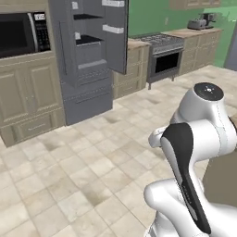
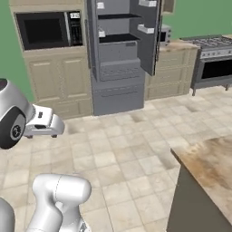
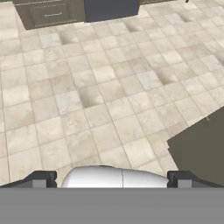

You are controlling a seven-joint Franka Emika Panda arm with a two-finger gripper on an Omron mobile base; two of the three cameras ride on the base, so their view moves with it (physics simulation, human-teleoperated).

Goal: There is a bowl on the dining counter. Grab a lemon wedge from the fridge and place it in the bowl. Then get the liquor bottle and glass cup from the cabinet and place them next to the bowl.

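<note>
Spreading across all three views is a floor (image 1: 83, 157) of pale beige stone tiles with darker mottled patches, and green walls (image 2: 199, 18) close the room behind. The fridge (image 2: 118, 54) stands grey against the far wall with its door (image 2: 149, 36) swung open, white door shelves (image 1: 113, 28) showing on the inside and dark inner shelves and drawers visible in the body; whether anything lies on those shelves is too small to tell. A black microwave (image 2: 47, 29) sits in beige cabinetry (image 2: 59, 77) to the fridge's left, and a steel range (image 1: 163, 53) with a dark oven window stands to its right, past a short run of beige base cabinets (image 1: 134, 69) with a worktop. A toaster-like appliance (image 1: 201, 21) rests on the far worktop, blurred. The dining counter (image 2: 213, 167) shows as a marbled beige-brown corner on a grey base at the lower right of the right base view, cut off by the frame, and as a dark slab edge in the hand view. The hand (image 3: 111, 178) is spread wide, its two dark fingertips (image 3: 41, 178) far apart with nothing between them, pointing down over the tiles.
</note>
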